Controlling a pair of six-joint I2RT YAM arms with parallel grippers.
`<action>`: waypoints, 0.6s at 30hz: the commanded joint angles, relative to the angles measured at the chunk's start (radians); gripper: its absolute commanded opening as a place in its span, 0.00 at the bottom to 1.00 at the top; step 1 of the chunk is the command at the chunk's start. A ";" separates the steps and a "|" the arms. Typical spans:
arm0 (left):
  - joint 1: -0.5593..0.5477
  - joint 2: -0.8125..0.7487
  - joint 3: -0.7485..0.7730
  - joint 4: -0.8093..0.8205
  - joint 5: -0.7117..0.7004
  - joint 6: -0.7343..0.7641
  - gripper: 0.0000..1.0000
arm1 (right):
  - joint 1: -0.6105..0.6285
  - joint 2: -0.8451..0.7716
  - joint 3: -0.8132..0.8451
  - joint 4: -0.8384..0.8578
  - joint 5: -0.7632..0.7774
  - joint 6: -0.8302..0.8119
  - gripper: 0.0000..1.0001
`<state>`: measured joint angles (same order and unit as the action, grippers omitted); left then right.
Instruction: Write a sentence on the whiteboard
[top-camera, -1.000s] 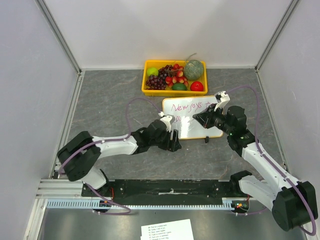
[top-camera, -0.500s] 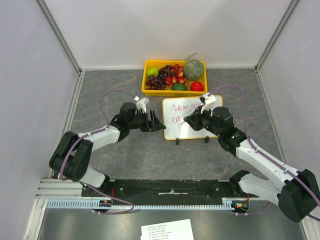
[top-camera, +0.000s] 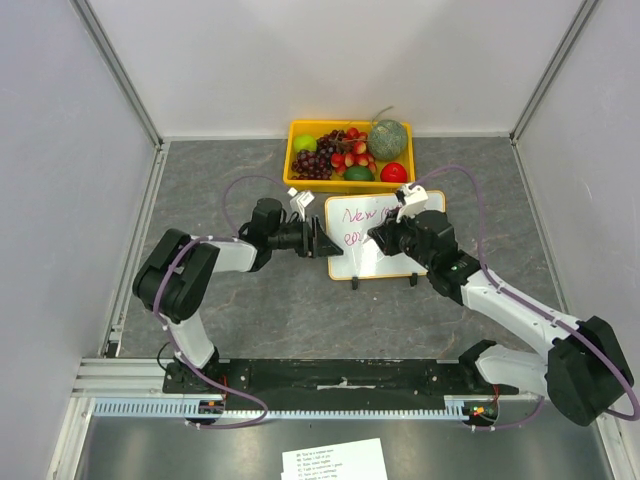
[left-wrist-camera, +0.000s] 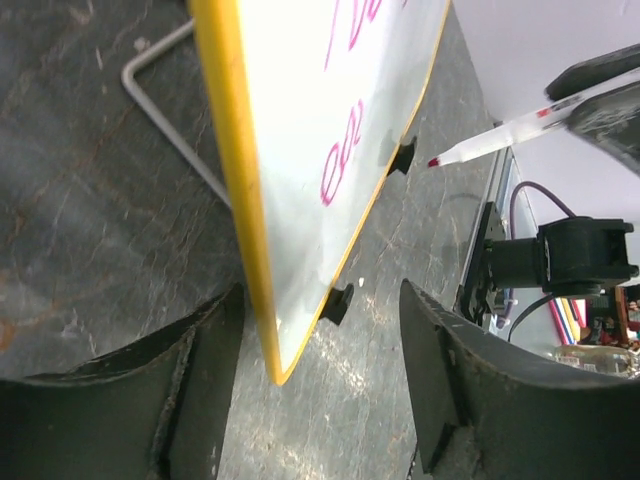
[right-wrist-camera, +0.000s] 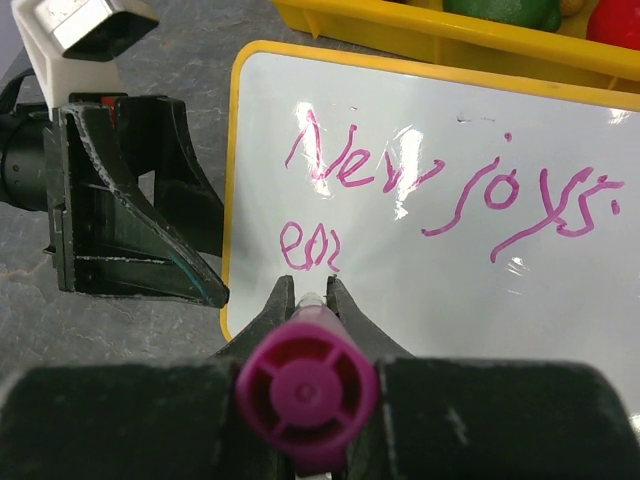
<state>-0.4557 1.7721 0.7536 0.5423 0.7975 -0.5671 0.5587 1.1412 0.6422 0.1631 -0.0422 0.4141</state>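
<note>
With line one ("New joys") down and only a few letters of line two, the sentence is mid-write on the whiteboard, which is propped near the centre of the tabletop. The marker is clamped in the right end effector, coming in from 4 o'clock. Its tip looks just off the surface. The left end effector has its jaws apart, straddling the board's 9 o'clock edge; contact unclear. Next move, I'd say: tip onto the board right of those letters, light pressure, board braced. The yellow bin sits just beside the board at 12 o'clock and holds grapes, a green apple, a melon and a red fruit.
</note>
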 joint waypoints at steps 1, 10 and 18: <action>0.002 0.023 0.058 0.059 0.025 0.046 0.66 | 0.007 0.012 0.037 0.098 0.036 -0.023 0.00; 0.003 0.076 0.067 0.064 -0.004 0.013 0.34 | 0.010 0.014 -0.010 0.211 0.116 -0.054 0.00; 0.003 0.053 0.064 -0.033 -0.041 0.019 0.13 | 0.021 0.028 -0.045 0.291 0.145 -0.090 0.00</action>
<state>-0.4549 1.8496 0.7948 0.5671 0.8074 -0.5632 0.5678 1.1637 0.6209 0.3534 0.0639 0.3618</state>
